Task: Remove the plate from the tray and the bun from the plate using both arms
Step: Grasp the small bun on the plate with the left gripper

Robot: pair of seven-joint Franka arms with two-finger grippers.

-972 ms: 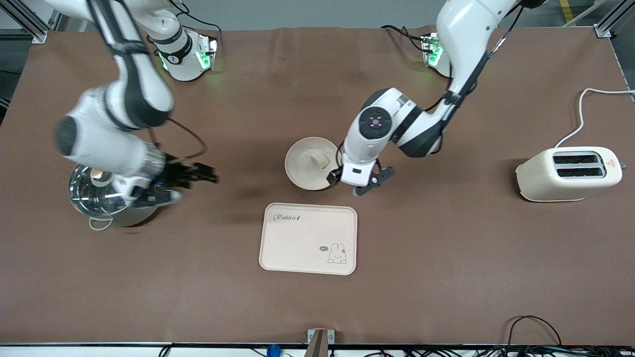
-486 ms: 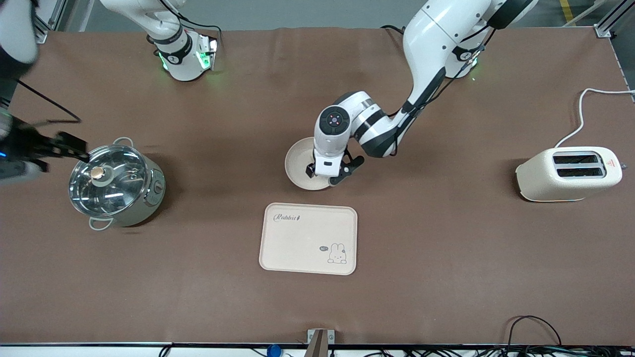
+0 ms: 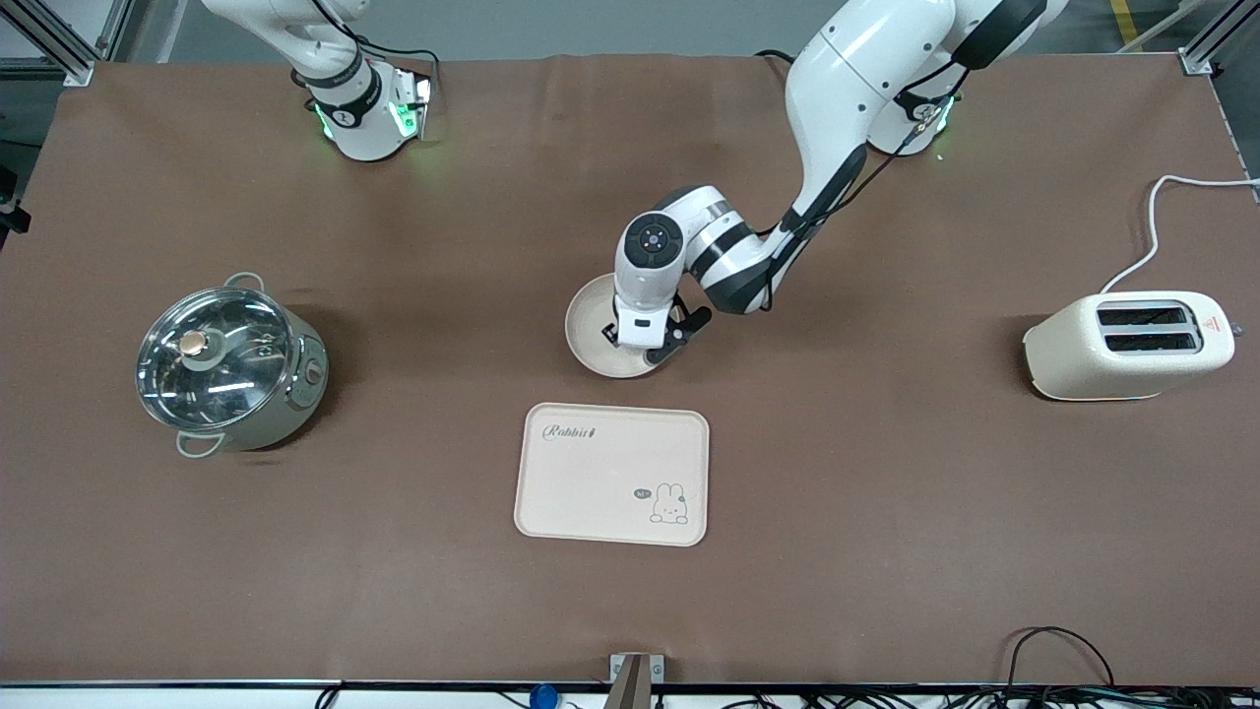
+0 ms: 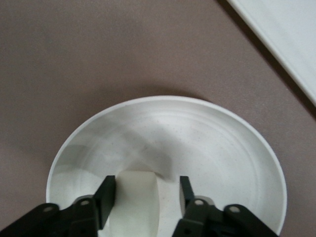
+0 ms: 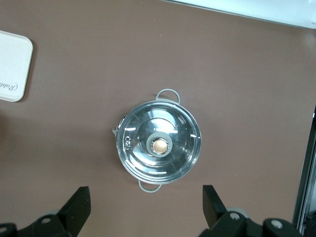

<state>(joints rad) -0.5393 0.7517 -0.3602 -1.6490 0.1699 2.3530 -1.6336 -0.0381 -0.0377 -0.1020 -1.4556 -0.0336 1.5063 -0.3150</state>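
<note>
The round cream plate (image 3: 589,333) sits on the brown table, farther from the front camera than the tray. My left gripper (image 3: 645,347) is down in the plate and hides the bun in the front view. In the left wrist view the plate (image 4: 212,143) fills the lower part of the frame and the pale bun (image 4: 136,200) lies in it between my left gripper's (image 4: 147,186) open fingers. One finger is against the bun and the other stands a little apart. My right gripper (image 5: 145,197) is open wide and empty, high over the pot. It is out of the front view.
A rectangular cream tray (image 3: 610,473) with a rabbit drawing lies nearer the front camera than the plate; its corner shows in the right wrist view (image 5: 12,64). A lidded steel pot (image 3: 228,366) (image 5: 159,143) stands toward the right arm's end. A cream toaster (image 3: 1127,345) stands toward the left arm's end.
My left gripper moved from beside the plate onto it and came down around the bun. My right arm swung up over the pot and left the front view.
</note>
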